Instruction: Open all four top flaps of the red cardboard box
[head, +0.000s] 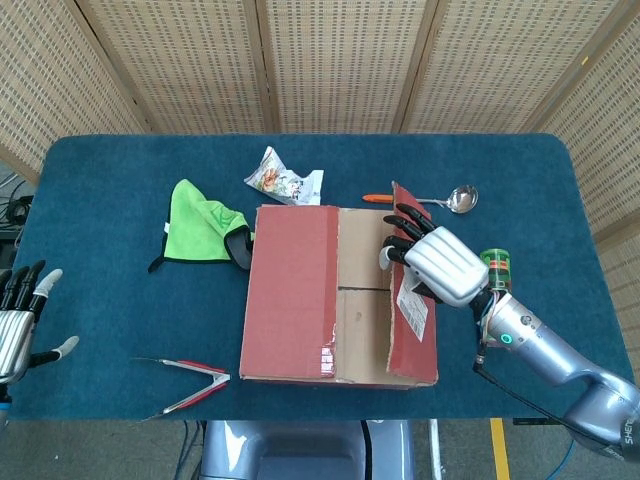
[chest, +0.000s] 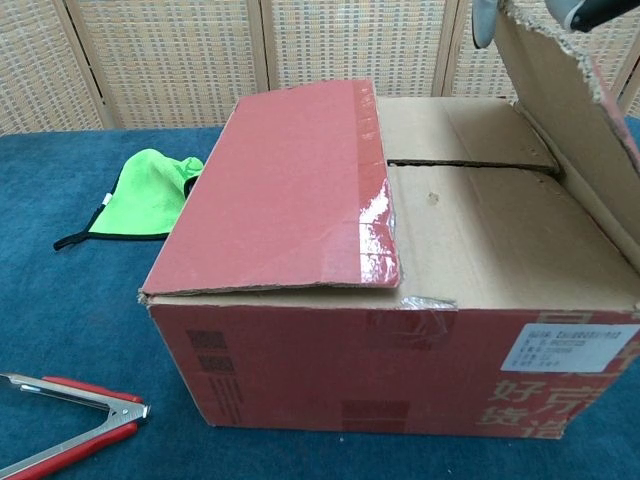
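The red cardboard box (head: 338, 295) stands in the middle of the blue felt-covered table (head: 120, 280). The right hand (head: 440, 265), with a silver shell and black fingers (head: 400, 232), grasps the right top flap (head: 410, 300) at its long free edge; the fingers curl over this edge and the flap stands steeply up, almost upright. Under the fingers the two brown inner flaps (chest: 470, 200) lie flat, with a thin dark slit between them. The left top flap (chest: 290, 190) is closed but a little raised, smooth red with glossy clear tape along its edge.

The left hand (head: 18, 320) hovers near the left table edge, fingers spread and holding nothing. Just right of it lie metal tongs (head: 185, 385) with red handles.

Beyond the right fingers lies a steel ladle (head: 440, 200) with an orange handle. Right of this hand lies a green round can (head: 497, 275). Far left of the fingers are a crumpled bright green cloth (head: 198, 225) and a shiny snack packet (head: 283, 180).
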